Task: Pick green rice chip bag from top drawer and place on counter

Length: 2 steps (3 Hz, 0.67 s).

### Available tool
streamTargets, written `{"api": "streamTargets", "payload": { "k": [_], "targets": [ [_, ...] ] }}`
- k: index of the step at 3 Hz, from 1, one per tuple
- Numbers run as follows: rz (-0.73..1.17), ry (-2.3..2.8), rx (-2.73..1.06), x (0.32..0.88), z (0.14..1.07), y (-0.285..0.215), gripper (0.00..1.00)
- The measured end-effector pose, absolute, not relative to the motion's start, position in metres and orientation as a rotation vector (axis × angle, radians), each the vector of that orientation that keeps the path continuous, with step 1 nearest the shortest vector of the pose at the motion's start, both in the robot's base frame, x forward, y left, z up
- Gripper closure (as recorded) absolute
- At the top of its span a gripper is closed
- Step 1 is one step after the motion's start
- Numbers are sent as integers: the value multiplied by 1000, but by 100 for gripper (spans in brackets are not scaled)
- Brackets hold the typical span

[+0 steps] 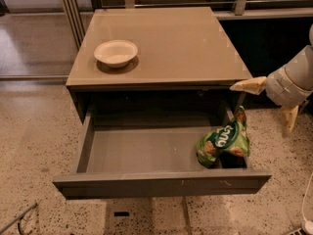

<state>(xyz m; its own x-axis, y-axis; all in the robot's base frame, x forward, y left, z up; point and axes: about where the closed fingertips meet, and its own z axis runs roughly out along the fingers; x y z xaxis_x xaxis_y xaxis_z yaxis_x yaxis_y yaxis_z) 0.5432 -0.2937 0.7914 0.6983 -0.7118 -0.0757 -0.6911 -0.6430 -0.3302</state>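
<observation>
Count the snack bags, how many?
1. The green rice chip bag lies front-right in the top drawer; its shadowed back could hide more. The end effector hangs open right of the counter.

The counter (glossy tan) carries a white bowl, well left of the gripper, which hangs spread-fingered off its right front corner.
</observation>
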Motion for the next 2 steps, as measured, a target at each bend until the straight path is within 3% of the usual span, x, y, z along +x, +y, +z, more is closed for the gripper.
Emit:
{"api": "streamTargets", "payload": {
  "k": [2],
  "targets": [
    [106, 1017, -2601, 529, 758, -275, 0]
  ]
}}
